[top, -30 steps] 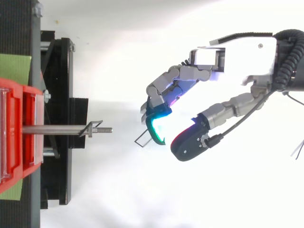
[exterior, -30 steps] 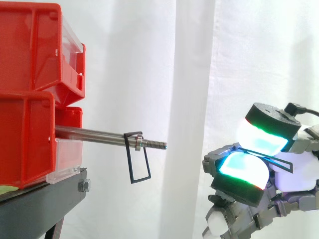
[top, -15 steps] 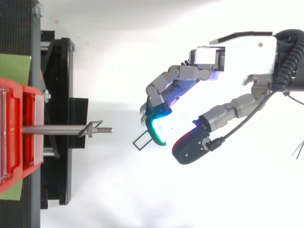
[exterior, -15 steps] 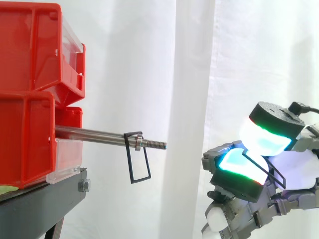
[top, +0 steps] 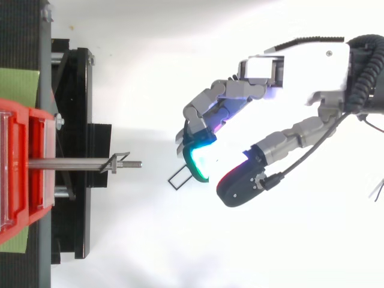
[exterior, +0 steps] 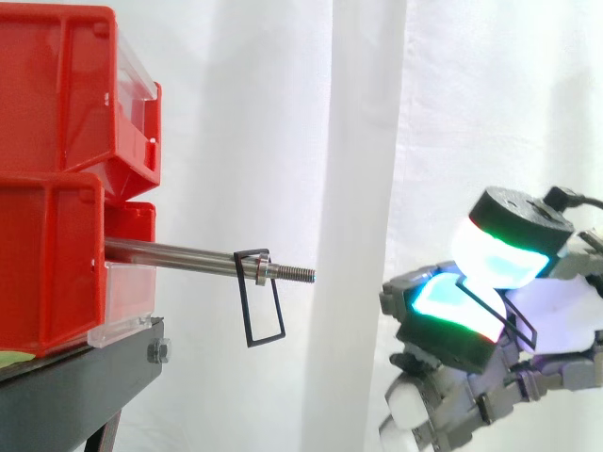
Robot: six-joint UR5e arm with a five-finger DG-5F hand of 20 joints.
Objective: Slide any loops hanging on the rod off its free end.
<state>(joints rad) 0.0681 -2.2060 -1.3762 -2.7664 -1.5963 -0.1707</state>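
Against white curtain, loop in hand has tilted down.

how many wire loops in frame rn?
2. One wire loop hangs on the rod near its free end; a second loop is pinched between the hand's fingertips, clear of the rod. None look hidden.

I count two thin black rectangular wire loops: one loop hangs near the free end of the single threaded steel rod, and the other loop is pinched in my one hand. I make out two stacked red plastic bins and one black metal stand.
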